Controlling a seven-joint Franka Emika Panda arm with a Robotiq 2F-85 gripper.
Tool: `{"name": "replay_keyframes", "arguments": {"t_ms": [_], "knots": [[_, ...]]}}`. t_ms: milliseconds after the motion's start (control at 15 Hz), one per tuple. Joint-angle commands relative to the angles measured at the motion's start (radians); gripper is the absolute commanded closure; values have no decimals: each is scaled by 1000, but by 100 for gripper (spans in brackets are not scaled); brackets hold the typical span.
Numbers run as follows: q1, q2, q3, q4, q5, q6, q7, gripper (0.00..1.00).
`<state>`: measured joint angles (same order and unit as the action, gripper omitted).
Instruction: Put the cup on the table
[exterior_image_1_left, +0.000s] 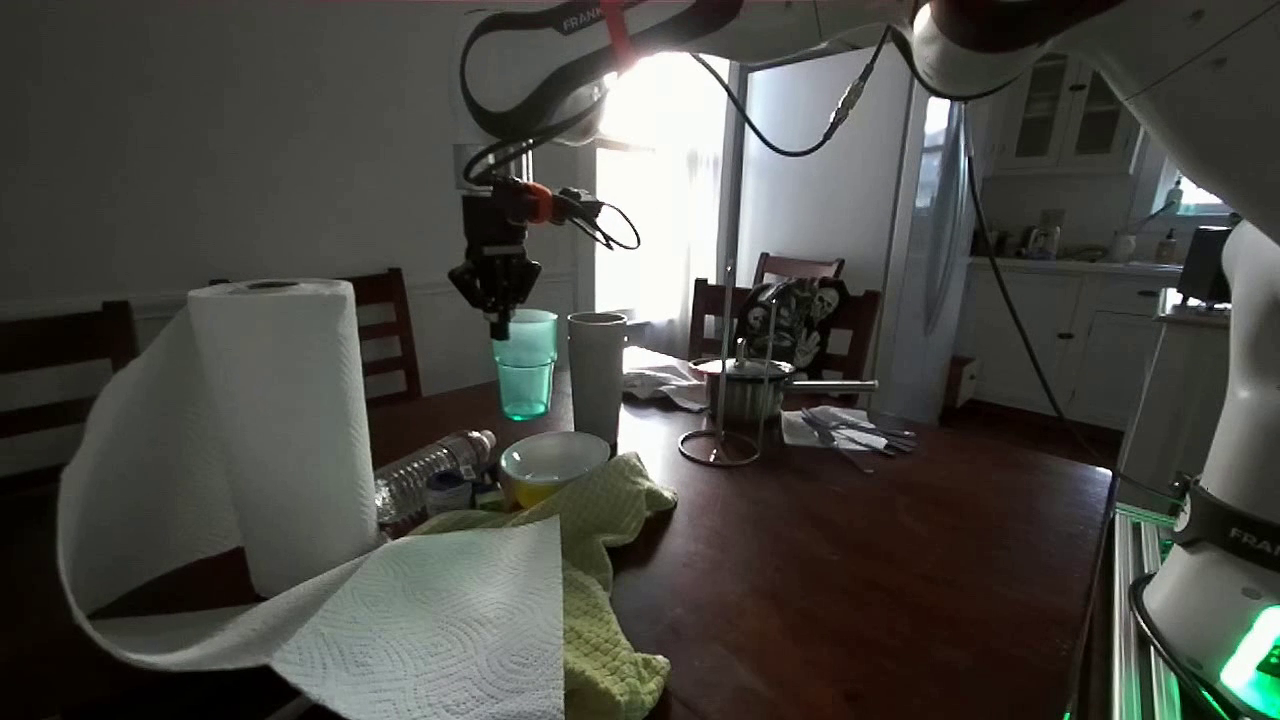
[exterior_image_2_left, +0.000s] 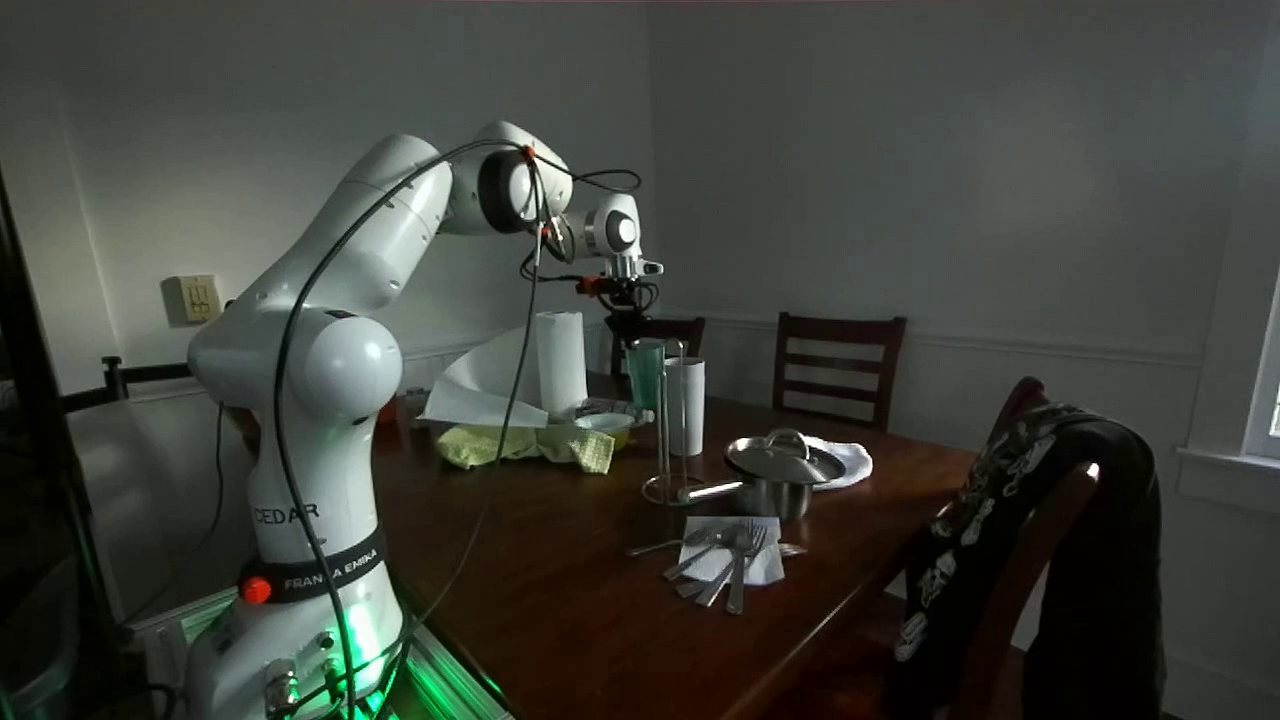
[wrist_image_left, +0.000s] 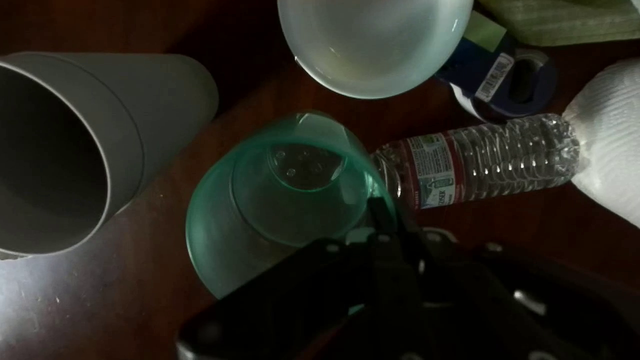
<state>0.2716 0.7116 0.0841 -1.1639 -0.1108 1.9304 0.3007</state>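
The cup, a translucent mint-green tumbler (exterior_image_1_left: 527, 368), is upright in an exterior view, under my gripper (exterior_image_1_left: 500, 328). It also shows in an exterior view (exterior_image_2_left: 646, 376), partly behind a wire stand. In the wrist view I look down into the cup (wrist_image_left: 285, 215). My gripper (wrist_image_left: 389, 212) is shut on the cup's rim, one finger inside the wall and one outside. Dark fingers hide part of the rim. The dark brown table (exterior_image_1_left: 860, 560) lies below; whether the cup's base touches it I cannot tell for certain.
A tall white container (exterior_image_1_left: 597, 380) stands close beside the cup. A bowl (exterior_image_1_left: 556, 462), a lying water bottle (wrist_image_left: 480, 160), a paper towel roll (exterior_image_1_left: 290, 430) and a yellow-green cloth (exterior_image_1_left: 610, 560) are near. A wire stand (exterior_image_1_left: 720, 460), a lidded pot (exterior_image_2_left: 785, 480) and cutlery (exterior_image_2_left: 735, 560) stand farther off.
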Motion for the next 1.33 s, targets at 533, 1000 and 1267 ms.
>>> {"name": "replay_keyframes", "arguments": {"t_ms": [533,1000,1267], "knots": [[3,63,-19,38,19,23,0,99],[-4,120,-33,36,18,119,-23,99],[-4,127,-38,32,19,121,-34,99]]}}
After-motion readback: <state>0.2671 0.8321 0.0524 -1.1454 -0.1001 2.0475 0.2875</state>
